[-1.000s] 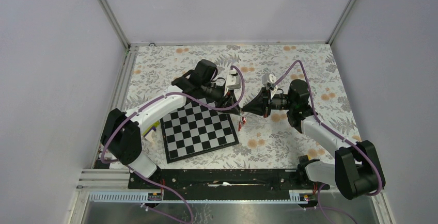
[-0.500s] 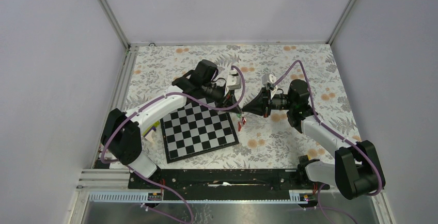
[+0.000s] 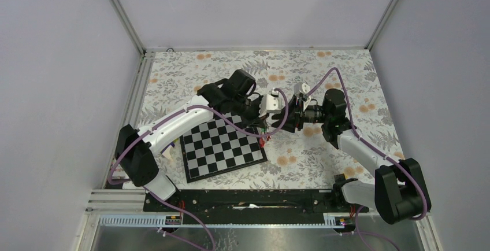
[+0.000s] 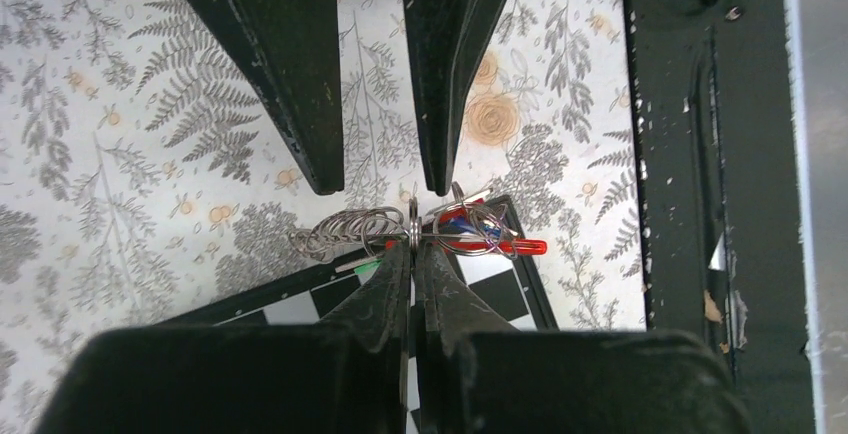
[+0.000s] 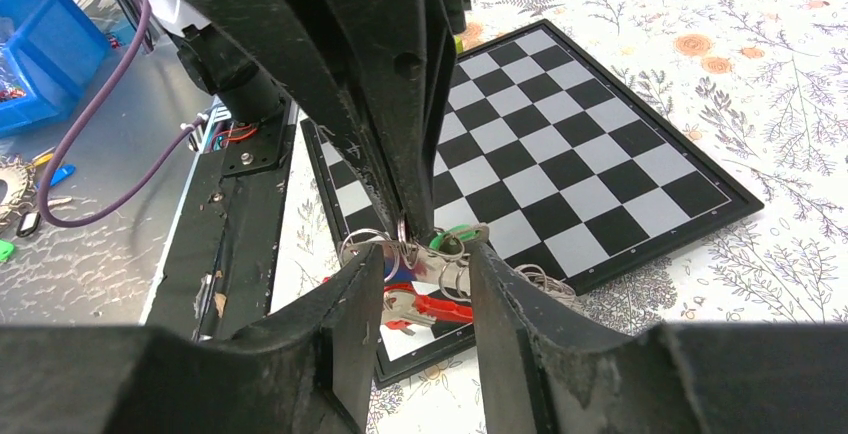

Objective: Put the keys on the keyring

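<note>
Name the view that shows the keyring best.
Left wrist: the red keyring hangs partly hidden behind the ring pinched by the left gripper. Right wrist shows it partly hidden behind its own fingers; the top view gives only a red speck.

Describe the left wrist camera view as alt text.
The left gripper, shut, pinches a metal ring among the keys, with the red keyring beside them, over the chessboard corner. The right gripper stands open opposite, its two black fingers against the floral tablecloth.
</note>
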`<state>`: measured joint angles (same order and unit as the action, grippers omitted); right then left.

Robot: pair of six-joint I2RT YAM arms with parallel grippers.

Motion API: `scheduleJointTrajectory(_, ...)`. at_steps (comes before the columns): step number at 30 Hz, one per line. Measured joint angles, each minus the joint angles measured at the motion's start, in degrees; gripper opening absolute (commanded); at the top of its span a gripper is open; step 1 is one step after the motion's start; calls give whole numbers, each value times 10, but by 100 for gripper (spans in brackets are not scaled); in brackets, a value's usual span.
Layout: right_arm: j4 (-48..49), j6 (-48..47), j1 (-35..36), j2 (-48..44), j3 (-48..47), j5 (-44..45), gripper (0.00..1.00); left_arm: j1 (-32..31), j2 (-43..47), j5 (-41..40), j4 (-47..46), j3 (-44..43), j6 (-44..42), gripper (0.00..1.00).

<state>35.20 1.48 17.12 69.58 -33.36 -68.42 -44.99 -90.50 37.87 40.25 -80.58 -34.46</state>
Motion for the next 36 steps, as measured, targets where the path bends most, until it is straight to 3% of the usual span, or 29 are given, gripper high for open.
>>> scheduleJointTrajectory(9,7,5,0,0,0,-1,49,-50,-16,-129,76,-78,-15,0)
scheduleJointTrajectory(18,42,30,0,7,1,-2,47,-80,-62,-219,136,-141,-9,0)
scheduleJointTrajectory(25,61,47,0,24,3,-2,46,-88,-72,-253,160,-167,5,0)
scheduleJointTrajectory(36,80,64,1,28,5,-2,40,-91,-72,-243,167,-186,20,0)
